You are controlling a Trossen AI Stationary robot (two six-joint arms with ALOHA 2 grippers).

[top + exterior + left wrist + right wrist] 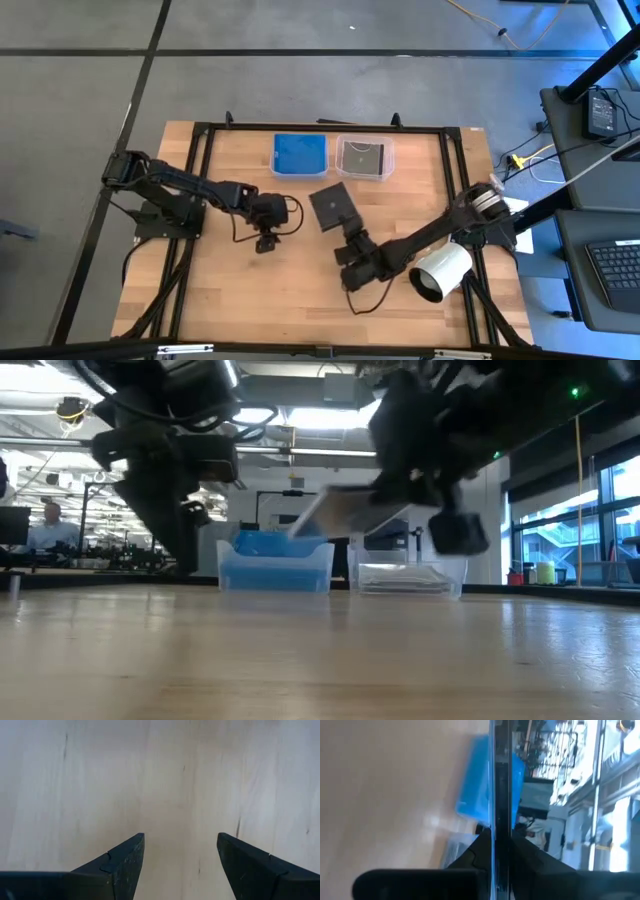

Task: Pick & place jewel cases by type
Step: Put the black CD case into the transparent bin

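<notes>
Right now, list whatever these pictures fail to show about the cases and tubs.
- How many cases fill the blue-filled tub: the high view shows only the top one; in the low view the wall blurs the stack.
- The clear tub: the low view shows the wall, the contents unclear.
</notes>
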